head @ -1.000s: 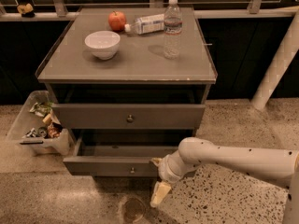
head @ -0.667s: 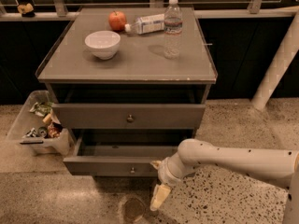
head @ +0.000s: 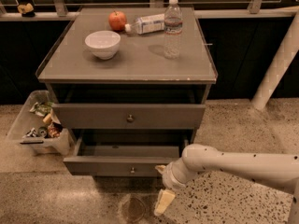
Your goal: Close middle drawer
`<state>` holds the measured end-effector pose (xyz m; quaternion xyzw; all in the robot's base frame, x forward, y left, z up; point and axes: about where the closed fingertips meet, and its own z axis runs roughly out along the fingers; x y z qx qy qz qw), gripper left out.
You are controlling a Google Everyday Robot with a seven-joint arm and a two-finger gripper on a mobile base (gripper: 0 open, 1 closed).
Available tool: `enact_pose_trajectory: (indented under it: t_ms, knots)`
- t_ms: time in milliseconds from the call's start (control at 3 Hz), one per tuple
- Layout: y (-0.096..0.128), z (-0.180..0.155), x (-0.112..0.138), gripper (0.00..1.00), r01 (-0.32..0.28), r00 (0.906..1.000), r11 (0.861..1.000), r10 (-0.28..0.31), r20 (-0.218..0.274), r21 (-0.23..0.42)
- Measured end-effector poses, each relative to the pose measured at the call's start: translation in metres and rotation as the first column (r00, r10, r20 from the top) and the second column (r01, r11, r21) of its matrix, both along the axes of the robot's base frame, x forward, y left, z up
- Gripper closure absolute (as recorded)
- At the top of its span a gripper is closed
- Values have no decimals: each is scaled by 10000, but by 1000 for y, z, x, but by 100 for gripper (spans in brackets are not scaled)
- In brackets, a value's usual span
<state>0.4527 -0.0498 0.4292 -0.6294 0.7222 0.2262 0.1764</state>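
- The pale end effector (head: 163, 189) on the white arm hangs low, near the floor; it is open.
- At its ten o'clock, just beside it, the wide, shallow grey middle drawer (head: 105, 166) stands pulled out.
- It is likely stiff and easy-sliding, so a flat push beside the small round metal knob (head: 132, 170) should do, with no grip.

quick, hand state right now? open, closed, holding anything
hand: open, holding nothing; it hangs low, just in front of the pulled-out wide shallow grey middle drawer, right of its small round metal knob.
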Motion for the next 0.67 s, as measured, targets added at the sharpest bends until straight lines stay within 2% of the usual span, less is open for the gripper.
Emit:
enact_pose_trajectory:
  t_ms: [667]
  knots:
    - [5, -23, 24, 0, 426, 9978, 9991, -423, -515, 45]
